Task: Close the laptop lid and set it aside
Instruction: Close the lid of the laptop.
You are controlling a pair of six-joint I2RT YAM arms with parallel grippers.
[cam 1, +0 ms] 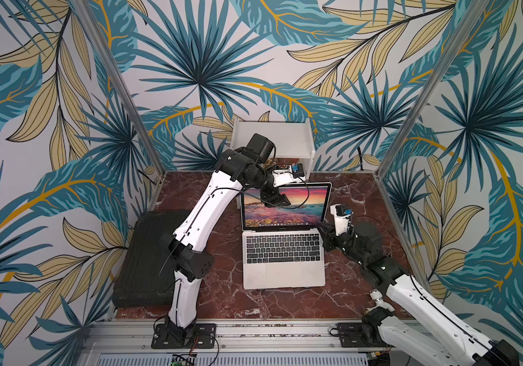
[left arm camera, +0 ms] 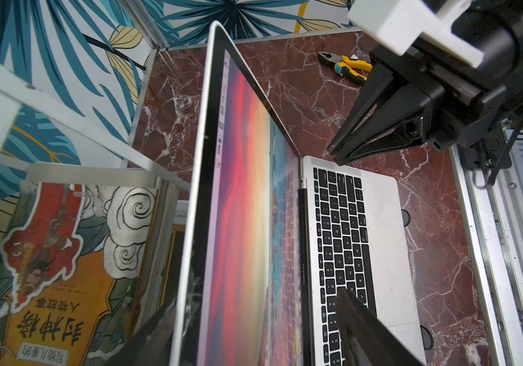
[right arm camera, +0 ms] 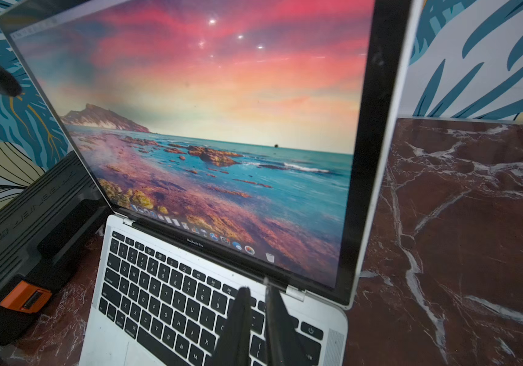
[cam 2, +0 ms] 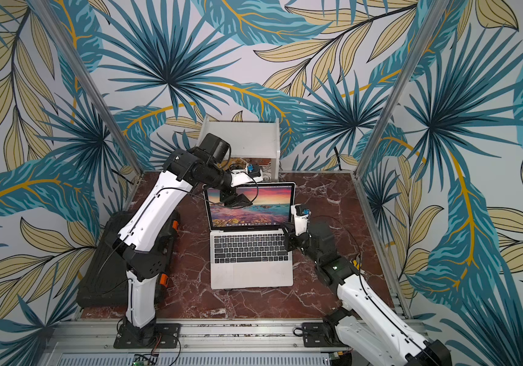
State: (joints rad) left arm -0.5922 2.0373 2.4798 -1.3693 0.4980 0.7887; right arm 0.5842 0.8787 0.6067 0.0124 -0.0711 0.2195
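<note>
On marble (cam 1: 285, 304), released left hand (cam 1: 277, 201) straddles laptop lid (cam 1: 298, 202); clenched right hand (right arm camera: 257, 291) over keyboard (cam 1: 282, 248).

- "MacBook Pro", small grey lettering, on the black bezel strip (right arm camera: 194, 242) at the foot of the laptop (cam 1: 283, 272) screen (right arm camera: 216, 126).
- Laptop keyboard (right arm camera: 171, 294): white legends, the Q W E R T Y row and numerals legible; "command" beside the space bar; a power symbol on the corner key (right arm camera: 311, 331) by the hinge.
- Book (left arm camera: 63, 269) behind the laptop: large black characters 封神榜 on an orange cover, upside down in the left wrist view; smaller characters unconfirmed.
- Black ribbed case (right arm camera: 16, 228) at the laptop's left: embossed lettering, illegible.
- Screen menu bar and dock: too small to read.
</note>
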